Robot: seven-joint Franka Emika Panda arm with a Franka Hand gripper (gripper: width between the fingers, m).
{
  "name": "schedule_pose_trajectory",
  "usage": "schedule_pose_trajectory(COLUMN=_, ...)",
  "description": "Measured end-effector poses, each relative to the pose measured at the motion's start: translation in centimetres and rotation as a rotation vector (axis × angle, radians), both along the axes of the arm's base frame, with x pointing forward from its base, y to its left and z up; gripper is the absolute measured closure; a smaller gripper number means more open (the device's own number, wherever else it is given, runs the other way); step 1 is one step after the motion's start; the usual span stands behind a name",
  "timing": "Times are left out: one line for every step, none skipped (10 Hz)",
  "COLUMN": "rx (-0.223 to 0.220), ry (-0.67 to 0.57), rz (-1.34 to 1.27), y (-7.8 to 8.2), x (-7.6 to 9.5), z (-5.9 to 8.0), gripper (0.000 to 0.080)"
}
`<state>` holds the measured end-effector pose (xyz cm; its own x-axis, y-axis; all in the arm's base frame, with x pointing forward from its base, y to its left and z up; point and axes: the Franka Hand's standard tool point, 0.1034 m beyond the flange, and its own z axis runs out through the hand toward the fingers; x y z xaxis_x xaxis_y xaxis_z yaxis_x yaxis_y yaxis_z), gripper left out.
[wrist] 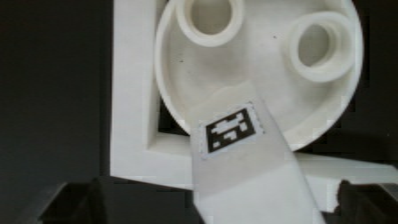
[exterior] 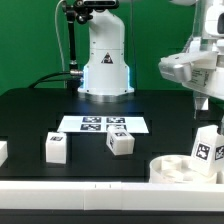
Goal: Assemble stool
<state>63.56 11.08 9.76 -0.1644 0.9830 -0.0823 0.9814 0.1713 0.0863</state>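
The fingers (wrist: 75,203) are spread wide and pinch nothing. They hang straight over the seat (exterior: 172,170), with an upright leg (exterior: 208,150) rising between them. In the exterior view there seems to be a gap between fingers and leg, though the wrist view cannot confirm it. The leg (wrist: 231,135) stands tilted slightly on the seat (wrist: 196,95), at its rim, with its tag facing the wrist camera. It is probably lined up that way so the fingers can drop around it and turn it home.

The seat's open sockets face up to take the legs. The seat sits against the white border rail (exterior: 70,190), which likely braces it against sliding under a push or twist.

Three loose pieces (exterior: 57,147) (exterior: 121,142) lie well apart from the seat toward the exterior view's left, unfitted. Behind them, farther from the seat, is the marker board (exterior: 78,124).

The desk (exterior: 40,112) is matt black. Beyond it are the arm's white base (exterior: 105,65) and a plain green wall.
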Motion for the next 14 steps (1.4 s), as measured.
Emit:
schedule_pose_trajectory(rx=-0.014, ry=0.004, rz=0.068, y=-0.1, x=0.0, z=-0.1, gripper=0.0151)
schedule_pose_trajectory(rx=-0.030, ry=0.010, rz=0.138, y=-0.2, x=-0.1, z=-0.3, gripper=0.0151)
schedule_pose_trajectory(rx=-0.043, ry=0.018, rz=0.189, y=-0.3, x=-0.2, z=-0.7, gripper=0.0151)
schedule_pose_trajectory(rx=-0.042, ry=0.029, rz=0.187, y=-0.2, x=-0.5, z=-1.4, gripper=0.0151)
schedule_pose_trajectory(rx=-0.042, ry=0.037, rz=0.188, y=-0.1, x=-0.6, z=-1.8, gripper=0.0151)
schedule_pose_trajectory(rx=-0.044, ry=0.044, rz=0.188, y=-0.1, x=-0.6, z=-2.0, gripper=0.0151)
schedule_pose_trajectory(rx=-0.045, ry=0.046, rz=0.187, y=-0.1, x=-0.5, z=-2.1, gripper=0.0262)
schedule_pose_trajectory(rx=-0.045, ry=0.047, rz=0.186, y=-0.2, x=-0.5, z=-2.1, gripper=0.0396)
schedule_pose_trajectory(rx=-0.043, ry=0.046, rz=0.165, y=-0.2, x=-0.5, z=-2.1, gripper=0.0396)
schedule_pose_trajectory(rx=-0.042, ry=0.045, rz=0.149, y=-0.3, x=-0.5, z=-2.2, gripper=0.0456)
schedule_pose_trajectory(rx=-0.042, ry=0.045, rz=0.148, y=-0.3, x=-0.5, z=-2.2, gripper=0.0456)
schedule_pose_trajectory(rx=-0.037, ry=0.042, rz=0.104, y=-0.3, x=-0.5, z=-2.2, gripper=0.0456)
schedule_pose_trajectory(rx=-0.030, ry=0.037, rz=0.014, y=-0.4, x=-0.6, z=-2.2, gripper=0.0456)
schedule_pose_trajectory(rx=-0.019, ry=0.034, rz=-0.133, y=-0.6, x=-0.6, z=-2.2, gripper=0.0456)
